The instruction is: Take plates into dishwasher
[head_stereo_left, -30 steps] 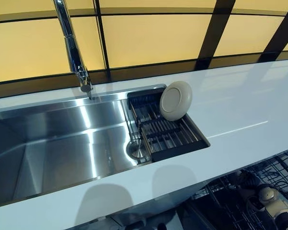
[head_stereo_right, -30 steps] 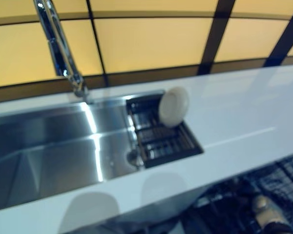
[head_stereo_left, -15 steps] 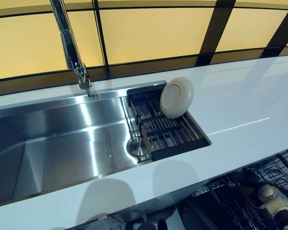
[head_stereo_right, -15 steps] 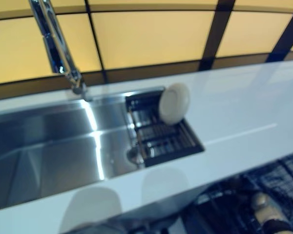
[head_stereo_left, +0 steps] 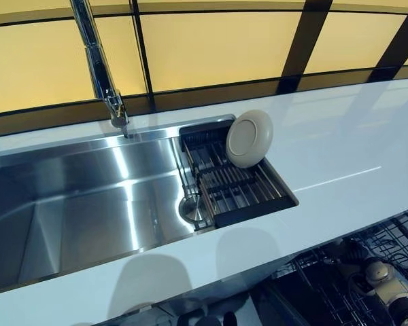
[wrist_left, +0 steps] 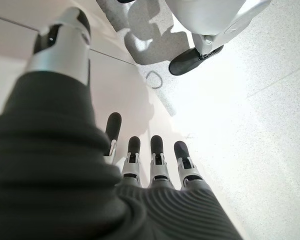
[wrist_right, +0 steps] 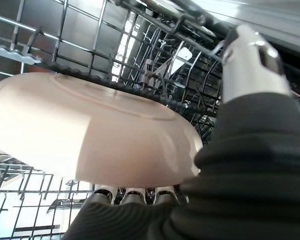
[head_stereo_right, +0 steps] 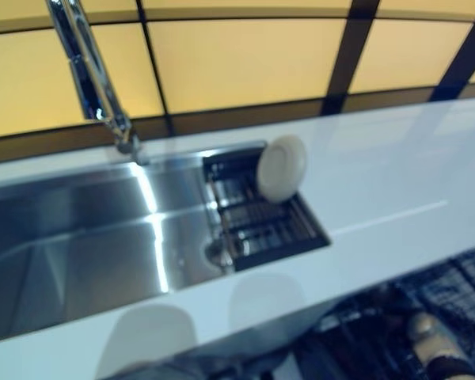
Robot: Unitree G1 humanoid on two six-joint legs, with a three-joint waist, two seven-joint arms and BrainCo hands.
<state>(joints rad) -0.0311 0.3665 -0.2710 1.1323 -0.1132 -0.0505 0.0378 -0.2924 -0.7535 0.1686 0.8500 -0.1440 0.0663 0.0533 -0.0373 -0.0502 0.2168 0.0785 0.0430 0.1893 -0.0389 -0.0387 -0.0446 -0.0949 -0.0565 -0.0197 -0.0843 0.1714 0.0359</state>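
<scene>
Right hand (wrist_right: 250, 150) gripping plate (wrist_right: 90, 130) over dishwasher rack (wrist_right: 140, 30), left hand (wrist_left: 140, 165) relaxed

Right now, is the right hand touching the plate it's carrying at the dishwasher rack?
Touching. The right wrist view shows the plate lying across the right hand, fingers beneath it and thumb beside its rim, before the dishwasher rack.

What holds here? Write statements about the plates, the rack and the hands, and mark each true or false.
1. A beige plate stands on edge in the dark drying rack. True.
2. The left hand holds a plate. False: its fingers are straight and hold nothing.
3. A second plate shows at the right hand, before the dishwasher rack. True.
4. The faucet stands right of the drying rack. False: the faucet stands to its left, behind the sink.
</scene>
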